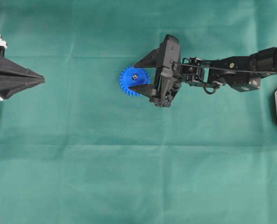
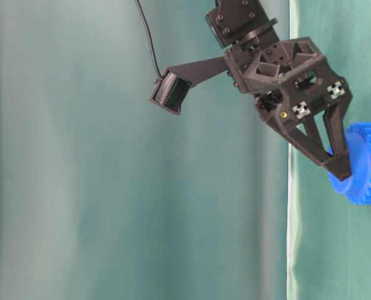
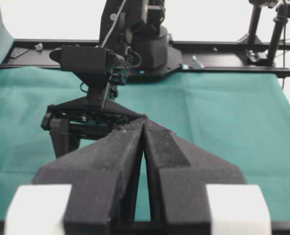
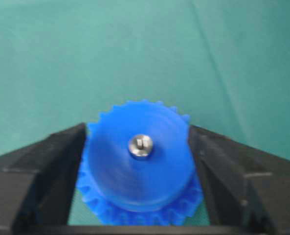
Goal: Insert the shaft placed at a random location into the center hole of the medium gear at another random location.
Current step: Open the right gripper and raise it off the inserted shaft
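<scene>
Well, it looks nearly finished — the shaft (image 4: 141, 146) stands in the center hole of the medium gear (image 4: 137, 166), its silvery end showing at the middle of the hub. The gear lies on the green cloth (image 1: 129, 177) just above the middle of the overhead frame. The right gripper (image 1: 139, 76) is spread around the gear, fingers either side. Over at the left edge, the left gripper (image 1: 41, 80) sits pressed together, empty — only a retreat seems left.

Wrinkled green fabric cloth (image 1: 129, 163) covering the table.
It is spreading flat beneath and all around the claw, creases running across it.
</scene>
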